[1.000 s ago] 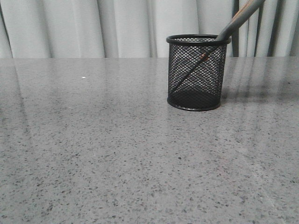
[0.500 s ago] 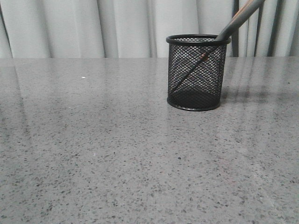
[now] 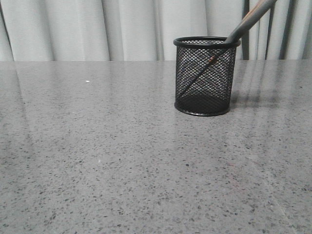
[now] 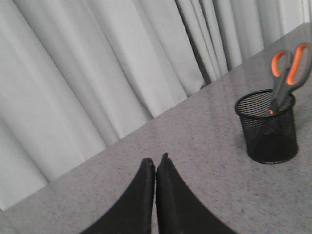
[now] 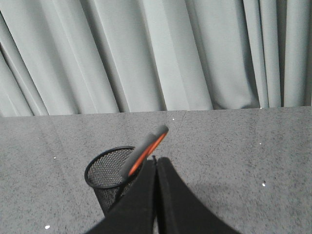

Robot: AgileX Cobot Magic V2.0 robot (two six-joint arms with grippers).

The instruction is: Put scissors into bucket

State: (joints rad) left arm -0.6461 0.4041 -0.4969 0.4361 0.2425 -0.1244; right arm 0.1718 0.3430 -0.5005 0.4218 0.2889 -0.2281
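Note:
The bucket (image 3: 206, 75), a black wire-mesh cup, stands on the grey speckled table at the back right. The scissors (image 3: 246, 20) stand in it blades down, the grey handles leaning out over the right rim. In the left wrist view the bucket (image 4: 268, 127) is far off with the orange-lined handles (image 4: 288, 73) sticking up. In the right wrist view the bucket (image 5: 113, 173) and handles (image 5: 145, 150) lie just beyond my fingers. My left gripper (image 4: 155, 161) is shut and empty. My right gripper (image 5: 156, 160) is shut and empty. Neither gripper shows in the front view.
The grey speckled table (image 3: 122, 161) runs wide in front of the bucket. Pale pleated curtains (image 3: 97, 29) hang behind the table's far edge.

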